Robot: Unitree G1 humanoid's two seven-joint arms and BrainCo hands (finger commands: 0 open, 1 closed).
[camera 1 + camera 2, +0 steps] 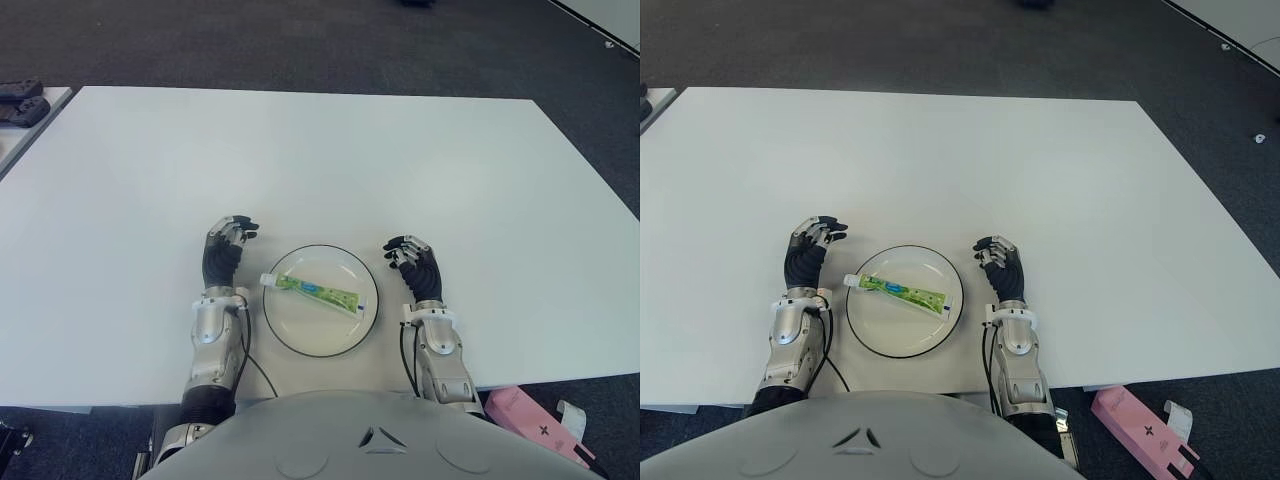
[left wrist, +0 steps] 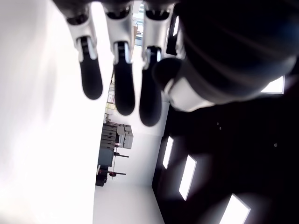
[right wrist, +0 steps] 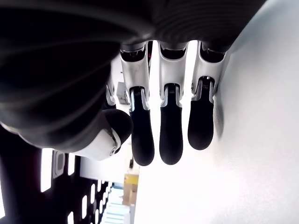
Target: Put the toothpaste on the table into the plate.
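Observation:
A green toothpaste tube [image 1: 318,293] with a white cap lies slanted inside the white, dark-rimmed plate [image 1: 290,333] near the table's front edge. My left hand [image 1: 226,248] shows just left of the plate, fingers relaxed and holding nothing. My right hand [image 1: 412,260] shows just right of the plate, likewise relaxed and holding nothing. Both wrist views show loosely curled fingers [image 2: 125,79] over the white tabletop with nothing between them.
The white table [image 1: 320,160] stretches wide beyond the plate. A pink box [image 1: 535,425] lies on the floor at the right front. Dark objects [image 1: 20,102] sit on a second table at the far left.

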